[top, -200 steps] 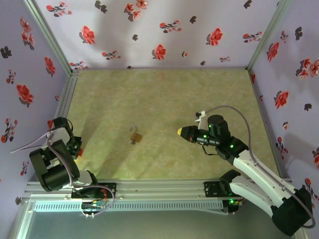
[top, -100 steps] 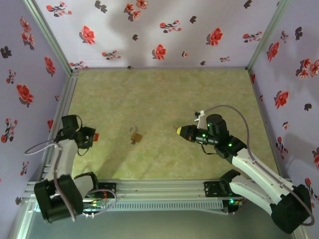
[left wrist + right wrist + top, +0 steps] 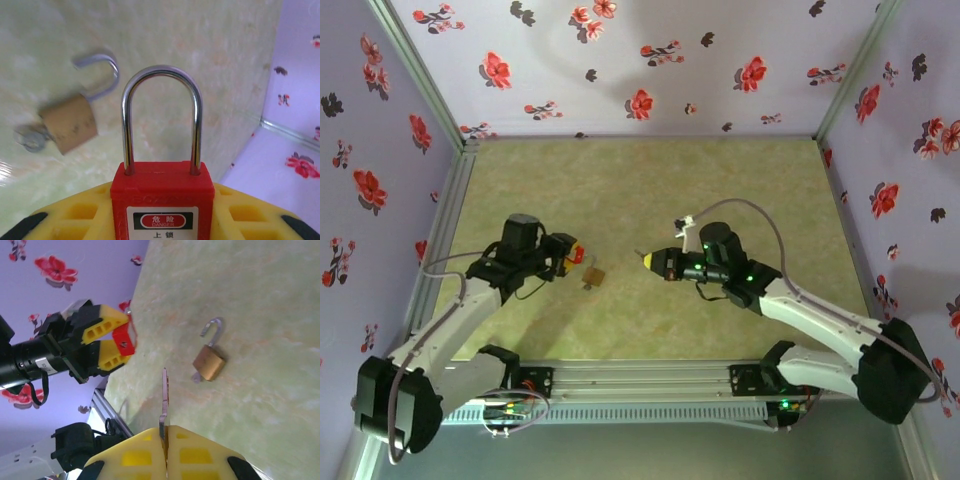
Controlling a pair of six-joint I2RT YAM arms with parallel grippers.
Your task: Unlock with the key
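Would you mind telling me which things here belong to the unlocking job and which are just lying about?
Job: key, pinched in the right gripper; red padlock, held in the left gripper.
Lying about: brass padlock on the table, shackle already open.

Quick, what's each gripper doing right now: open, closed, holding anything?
Left gripper: closed on the red padlock.
Right gripper: closed on the key.

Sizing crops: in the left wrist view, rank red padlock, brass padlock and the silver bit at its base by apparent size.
1. red padlock, though nearest the camera.
2. brass padlock.
3. silver bit.
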